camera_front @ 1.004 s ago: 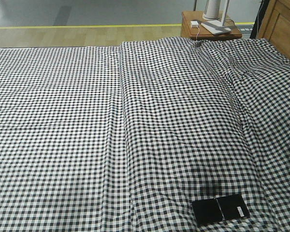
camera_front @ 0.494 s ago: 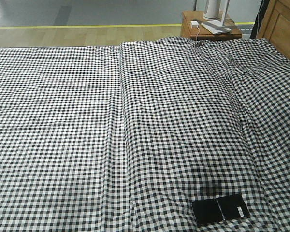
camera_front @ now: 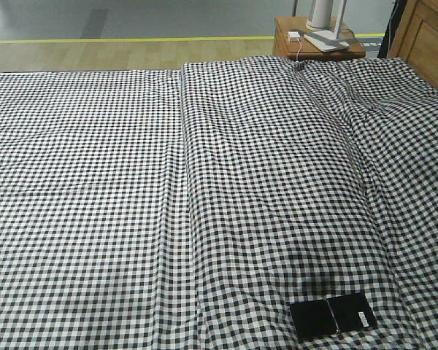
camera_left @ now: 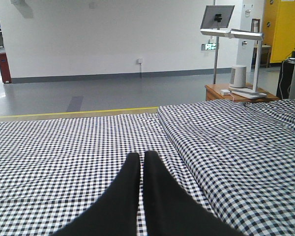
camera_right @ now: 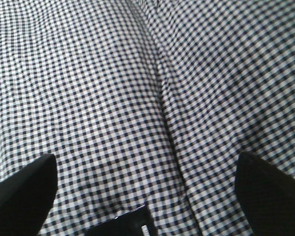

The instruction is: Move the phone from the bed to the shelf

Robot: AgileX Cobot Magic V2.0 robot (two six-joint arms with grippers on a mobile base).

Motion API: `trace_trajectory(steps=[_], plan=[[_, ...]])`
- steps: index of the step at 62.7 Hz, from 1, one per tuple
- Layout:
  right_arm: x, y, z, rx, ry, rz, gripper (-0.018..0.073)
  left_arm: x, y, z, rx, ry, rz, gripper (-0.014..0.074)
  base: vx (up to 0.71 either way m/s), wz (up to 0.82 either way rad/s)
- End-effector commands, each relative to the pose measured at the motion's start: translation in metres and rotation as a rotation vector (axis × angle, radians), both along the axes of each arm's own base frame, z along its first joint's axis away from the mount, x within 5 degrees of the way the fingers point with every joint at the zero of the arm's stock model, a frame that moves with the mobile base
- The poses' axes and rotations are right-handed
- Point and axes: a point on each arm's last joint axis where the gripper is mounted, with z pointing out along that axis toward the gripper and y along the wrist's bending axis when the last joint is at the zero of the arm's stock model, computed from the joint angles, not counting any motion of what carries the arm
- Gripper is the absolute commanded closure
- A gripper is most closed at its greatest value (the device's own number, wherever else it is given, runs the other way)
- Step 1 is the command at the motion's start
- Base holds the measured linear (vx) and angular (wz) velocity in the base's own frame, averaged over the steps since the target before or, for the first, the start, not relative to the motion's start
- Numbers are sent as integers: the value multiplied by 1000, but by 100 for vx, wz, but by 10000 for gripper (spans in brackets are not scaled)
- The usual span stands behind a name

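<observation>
The phone (camera_front: pixel 333 316), slim, glossy and black with a small white sticker, lies flat on the bed (camera_front: pixel 131 182) near its front right edge. In the right wrist view a corner of the phone (camera_right: pixel 123 223) shows at the bottom edge, between and below the wide-apart black fingers (camera_right: pixel 22 191) of my right gripper (camera_right: pixel 145 164), which is open above the checked sheet. My left gripper (camera_left: pixel 140 156) hovers over the bed (camera_left: pixel 64 147) with its two black fingers (camera_left: pixel 130 169) pressed together and nothing held. The shelf is beyond the bed's far right corner.
A small brown bedside table (camera_front: pixel 317 40) with a white lamp base and charger stands beyond the bed's far right corner. A wooden cabinet (camera_front: pixel 427 36) is at the far right. A raised fold (camera_front: pixel 184 182) runs down the sheet.
</observation>
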Motion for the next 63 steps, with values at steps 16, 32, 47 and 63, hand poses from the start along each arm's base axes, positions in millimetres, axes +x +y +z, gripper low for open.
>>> trace_trajectory(steps=[16, 32, 47, 63], plan=[[57, -75, -88, 195, 46, 124, -92, -2, 0, 15, -22, -104, 3, 595, 0, 0], [93, -91, -201, 357, 180, 244, -85, -2, 0, 15, -22, -104, 3, 595, 0, 0], [100, -90, -299, 495, 300, 325, -79, -2, 0, 15, -22, -104, 3, 595, 0, 0], [92, -81, -364, 615, 418, 427, -74, -2, 0, 15, -22, -104, 3, 595, 0, 0]])
